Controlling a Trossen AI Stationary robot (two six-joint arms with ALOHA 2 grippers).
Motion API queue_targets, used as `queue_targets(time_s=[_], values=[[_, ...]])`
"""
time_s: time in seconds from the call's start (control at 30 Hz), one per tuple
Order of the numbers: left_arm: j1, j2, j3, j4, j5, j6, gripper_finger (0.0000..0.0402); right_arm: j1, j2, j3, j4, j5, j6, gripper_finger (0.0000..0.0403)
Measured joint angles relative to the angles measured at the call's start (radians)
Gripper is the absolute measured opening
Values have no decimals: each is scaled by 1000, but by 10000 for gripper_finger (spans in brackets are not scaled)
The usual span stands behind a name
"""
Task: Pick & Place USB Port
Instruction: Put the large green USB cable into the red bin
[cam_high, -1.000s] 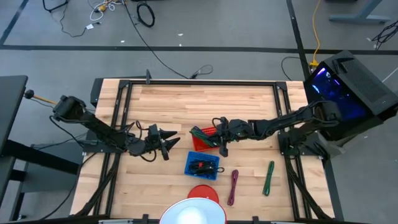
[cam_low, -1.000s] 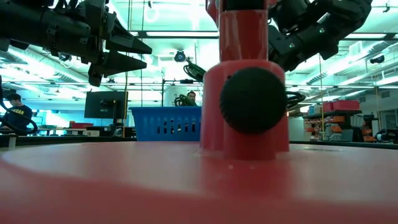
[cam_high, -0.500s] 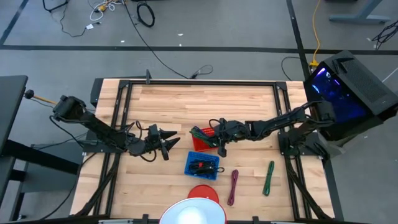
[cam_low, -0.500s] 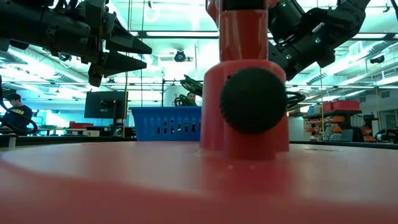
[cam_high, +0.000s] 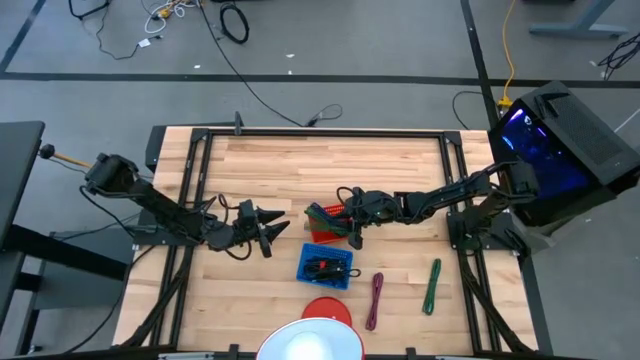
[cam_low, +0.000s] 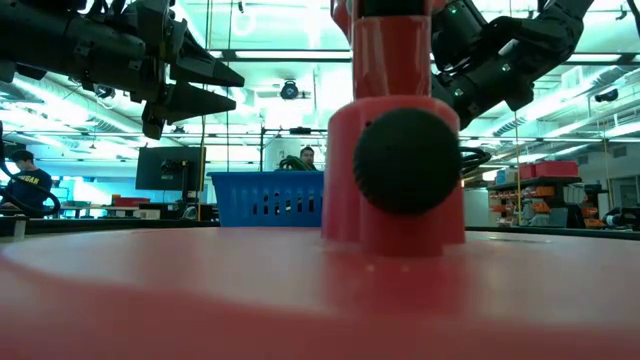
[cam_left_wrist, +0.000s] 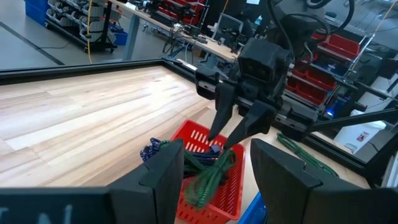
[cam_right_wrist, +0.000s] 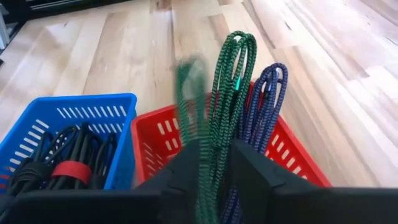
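Wooden slatted tabletop (cam_high: 300, 165): right gripper (cam_left_wrist: 231, 132) over red plastic basket (cam_high: 327, 226), fingers parted, green braided cable (cam_right_wrist: 219, 112) seemingly dropping in. Left gripper (cam_high: 272, 229) spread, empty, idle nearby. Two cables remain on table.

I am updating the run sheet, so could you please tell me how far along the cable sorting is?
Done: green and blue cables lie in the red basket, black cables in the blue basket. In hand: the right gripper is over the red basket with a green cable between its parted fingers. Left: a purple cable and another green cable lie on the table. The left gripper waits open.
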Motion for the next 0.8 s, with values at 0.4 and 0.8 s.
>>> queue_targets(time_s=[0.4,0.8], values=[[0,0,0,0,0,0,190,-20,-25,-1,100,-32,-44,188],[-1,0,0,0,1,1,190,120,-194,-1,-106,-298,53,173]])
